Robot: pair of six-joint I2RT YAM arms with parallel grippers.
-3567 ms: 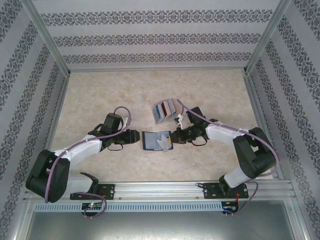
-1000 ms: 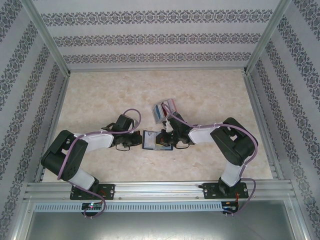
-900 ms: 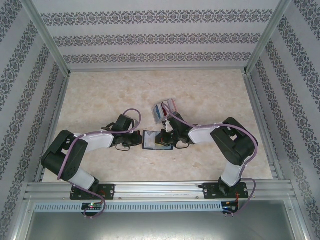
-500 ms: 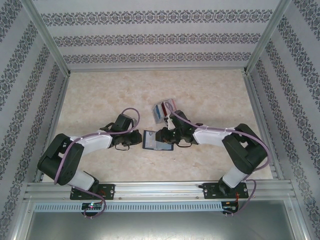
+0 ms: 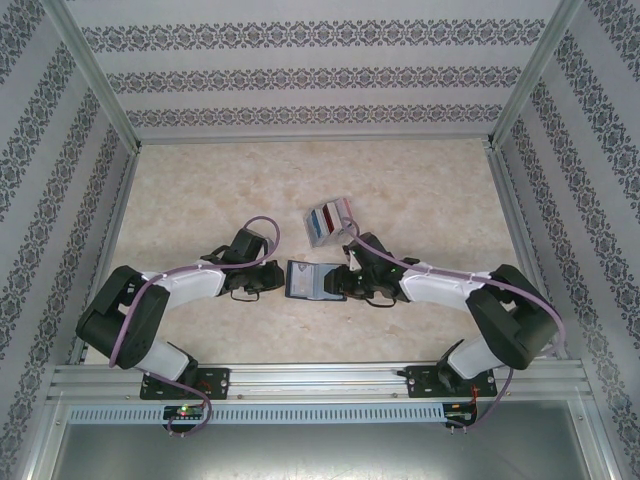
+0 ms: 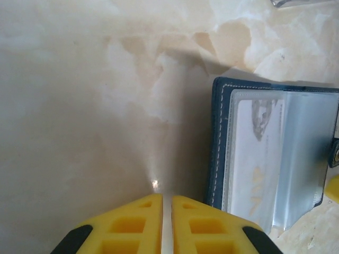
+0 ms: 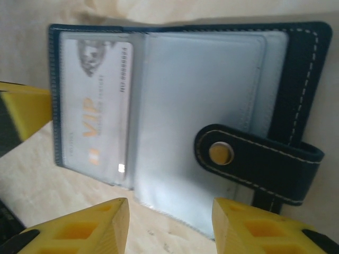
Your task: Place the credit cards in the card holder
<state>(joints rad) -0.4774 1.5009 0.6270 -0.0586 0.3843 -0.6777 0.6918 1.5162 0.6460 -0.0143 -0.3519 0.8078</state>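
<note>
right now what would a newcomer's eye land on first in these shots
The navy card holder lies open at the middle of the table, with a pale VIP card showing in one clear sleeve. The right tool is open over the holder's near edge, and the left tool is shut just beside it. Behind them stands a pale rack of coloured cards.
</note>
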